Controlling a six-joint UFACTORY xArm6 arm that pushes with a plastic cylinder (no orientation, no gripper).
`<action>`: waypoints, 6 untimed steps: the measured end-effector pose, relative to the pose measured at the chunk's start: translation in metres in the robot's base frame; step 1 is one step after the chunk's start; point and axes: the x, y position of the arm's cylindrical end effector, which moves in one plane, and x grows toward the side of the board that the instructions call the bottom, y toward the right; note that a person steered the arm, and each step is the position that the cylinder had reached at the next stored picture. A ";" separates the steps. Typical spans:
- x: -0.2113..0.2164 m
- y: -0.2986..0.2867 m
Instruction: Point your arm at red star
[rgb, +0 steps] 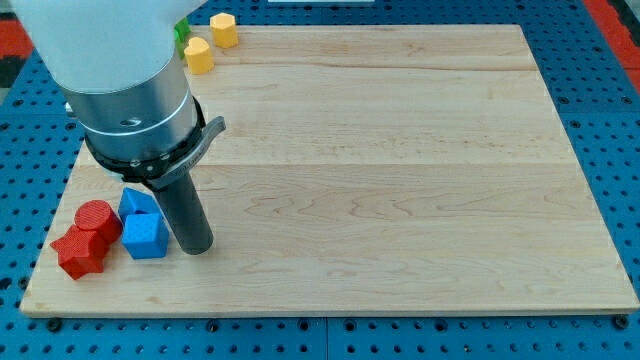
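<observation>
Resting on the wooden board (400, 150) near its bottom-left corner, my tip (196, 248) is a bare rod with no jaws to open or close. Just beside it on the view's left sits a blue cube (145, 236), with another blue block (136, 203) behind. Farther left lie a red cylinder (97, 217) and the red star (79, 251), nearest the corner. Two yellow blocks (211, 42) and a green block (182, 31) sit at the top-left edge.

- My tip (196, 247) rests low at the view's left, touching the bench.
- The dark rod slants up into a grey-and-white arm housing (120, 70).
</observation>
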 end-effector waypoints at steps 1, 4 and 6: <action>0.001 0.001; 0.068 -0.016; 0.054 -0.172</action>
